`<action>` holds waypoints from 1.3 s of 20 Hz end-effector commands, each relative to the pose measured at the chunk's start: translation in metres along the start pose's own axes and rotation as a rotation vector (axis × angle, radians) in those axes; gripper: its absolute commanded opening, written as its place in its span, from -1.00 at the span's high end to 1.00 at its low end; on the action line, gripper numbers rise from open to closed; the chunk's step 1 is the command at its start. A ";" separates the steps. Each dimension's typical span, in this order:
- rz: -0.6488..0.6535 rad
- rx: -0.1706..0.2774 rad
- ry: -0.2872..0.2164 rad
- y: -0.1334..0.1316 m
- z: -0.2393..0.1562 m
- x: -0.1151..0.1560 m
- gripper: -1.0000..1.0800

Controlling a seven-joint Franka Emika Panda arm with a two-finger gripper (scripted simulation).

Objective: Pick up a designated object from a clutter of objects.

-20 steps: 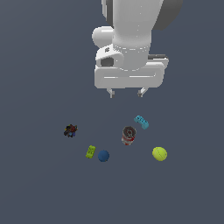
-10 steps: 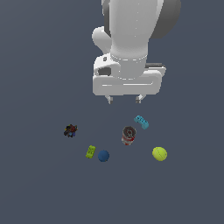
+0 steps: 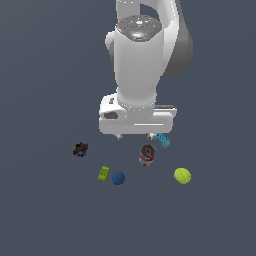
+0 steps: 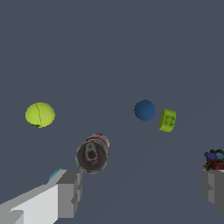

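Note:
The designated object, a small plain dark blue ball (image 3: 118, 178) (image 4: 145, 110), rests on the grey floor beside a lime brick (image 3: 103, 173) (image 4: 167, 120). Around them lies the clutter of objects: a red-and-silver can (image 3: 146, 154) (image 4: 92, 153), a cyan brick (image 3: 162, 140), a yellow-green ball (image 3: 182, 175) (image 4: 40, 114) and a dark multicoloured lump (image 3: 80, 149) (image 4: 214, 160). My gripper (image 3: 135, 136) (image 4: 140, 192) hangs open above the floor, holding nothing. It is apart from the blue ball, which lies lower in the exterior view.
The white arm and hand (image 3: 137, 117) partly cover the cyan brick in the exterior view. In the wrist view the two grey fingers (image 4: 65, 194) stand far apart, with the can close to one and the lump close to the other.
The hand has come down toward the clutter over the last second, lower in the exterior view. None of the objects has moved. The fingers stay spread.

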State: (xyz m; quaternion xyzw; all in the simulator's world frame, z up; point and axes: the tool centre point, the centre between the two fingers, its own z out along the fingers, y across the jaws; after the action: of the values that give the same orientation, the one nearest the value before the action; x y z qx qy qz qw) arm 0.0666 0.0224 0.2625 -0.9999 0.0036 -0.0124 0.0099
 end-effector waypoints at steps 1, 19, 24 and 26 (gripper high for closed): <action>0.005 -0.002 -0.004 0.009 0.023 0.011 -0.92; 0.030 -0.018 -0.023 0.062 0.168 0.051 -0.92; 0.031 -0.020 -0.024 0.067 0.180 0.052 -0.92; 0.031 -0.020 -0.024 0.067 0.181 0.052 -0.92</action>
State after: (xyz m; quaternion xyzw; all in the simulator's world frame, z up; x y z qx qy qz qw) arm 0.1220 -0.0412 0.0823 -0.9998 0.0195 0.0005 0.0002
